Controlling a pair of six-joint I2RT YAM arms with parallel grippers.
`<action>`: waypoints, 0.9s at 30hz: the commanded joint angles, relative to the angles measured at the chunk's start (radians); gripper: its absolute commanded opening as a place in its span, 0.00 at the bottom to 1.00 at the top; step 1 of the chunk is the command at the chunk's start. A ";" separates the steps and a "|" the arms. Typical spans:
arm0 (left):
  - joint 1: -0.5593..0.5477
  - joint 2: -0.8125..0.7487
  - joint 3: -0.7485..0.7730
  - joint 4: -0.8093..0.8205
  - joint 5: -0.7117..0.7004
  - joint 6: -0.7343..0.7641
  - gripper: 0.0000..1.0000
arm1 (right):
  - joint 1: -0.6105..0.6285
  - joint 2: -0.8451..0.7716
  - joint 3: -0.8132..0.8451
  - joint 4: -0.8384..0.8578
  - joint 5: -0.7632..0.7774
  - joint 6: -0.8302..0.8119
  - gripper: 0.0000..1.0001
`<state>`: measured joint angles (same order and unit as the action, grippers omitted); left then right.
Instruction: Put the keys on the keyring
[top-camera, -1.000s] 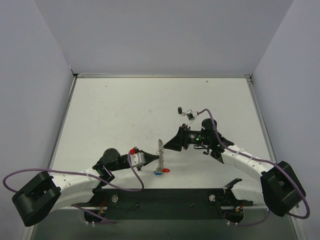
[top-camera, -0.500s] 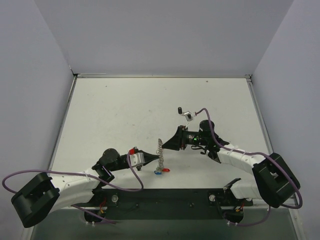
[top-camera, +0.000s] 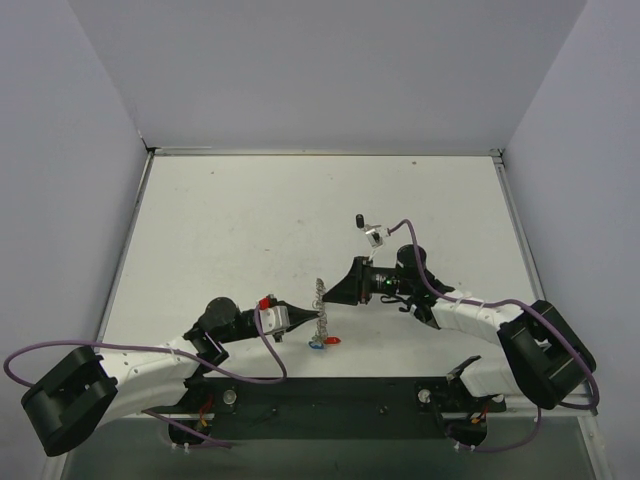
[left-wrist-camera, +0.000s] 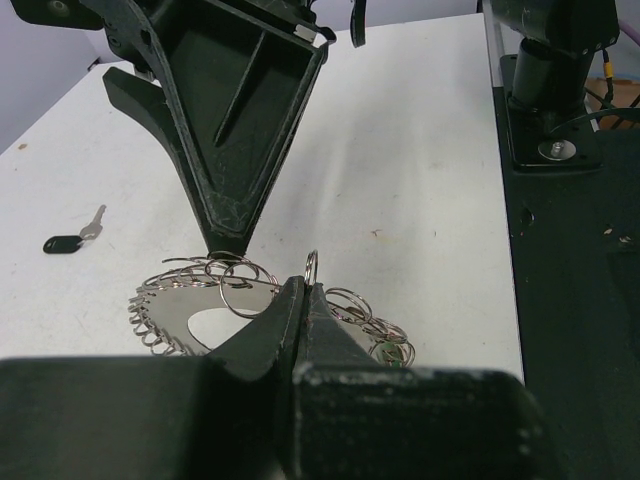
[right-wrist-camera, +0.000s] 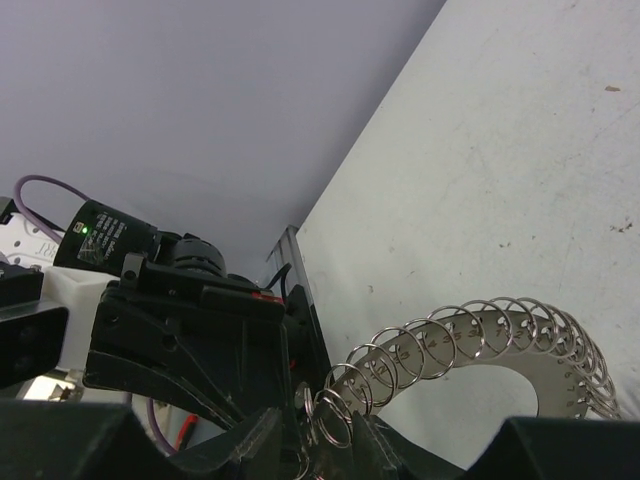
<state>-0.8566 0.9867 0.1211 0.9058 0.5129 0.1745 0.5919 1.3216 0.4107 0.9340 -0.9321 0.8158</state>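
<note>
Nearest us, over the near part of the table (top-camera: 230, 220), the left gripper (left-wrist-camera: 303, 292) has its jaws pressed together, pinching the keyring (right-wrist-camera: 505, 338) by one side of its coil-like rim. From above, the ring stands edge-on at that gripper's tip and shows as a thin bristly silver line. In the left wrist view it spreads out beyond the tip as a shiny plate with a wide hole, fringed with small wire loops, one of which stands up just over the closed jaws. Just on the near side of the ring we find a blue-headed key (top-camera: 315, 345) and a red-headed key (top-camera: 331, 341) side by side. We cannot tell whether they hang from the ring or lie on the table. Across the ring, the right gripper (left-wrist-camera: 226, 246) points its tip at the same side of the rim, right against the loops. In its own wrist view the jaws stand slightly apart with a loop or two between them, but we cannot tell whether they bite on the wire or only frame it. Farther back, well apart from the ring, a black-headed key (left-wrist-camera: 62, 243) lies flat on the table. Beyond it the white tabletop runs to the grey back wall (top-camera: 320, 70).
</note>
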 joint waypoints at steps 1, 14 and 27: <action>-0.007 -0.020 0.014 0.056 -0.011 0.023 0.00 | 0.023 -0.001 0.002 0.098 -0.031 -0.004 0.35; -0.010 -0.034 0.009 0.044 -0.019 0.028 0.00 | 0.039 0.021 -0.004 0.147 -0.042 0.020 0.26; -0.019 -0.046 0.020 -0.017 -0.017 0.049 0.00 | 0.037 -0.004 0.033 0.019 -0.033 -0.060 0.34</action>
<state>-0.8646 0.9508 0.1211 0.8700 0.4911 0.1944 0.6235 1.3403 0.4065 0.9260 -0.9474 0.7986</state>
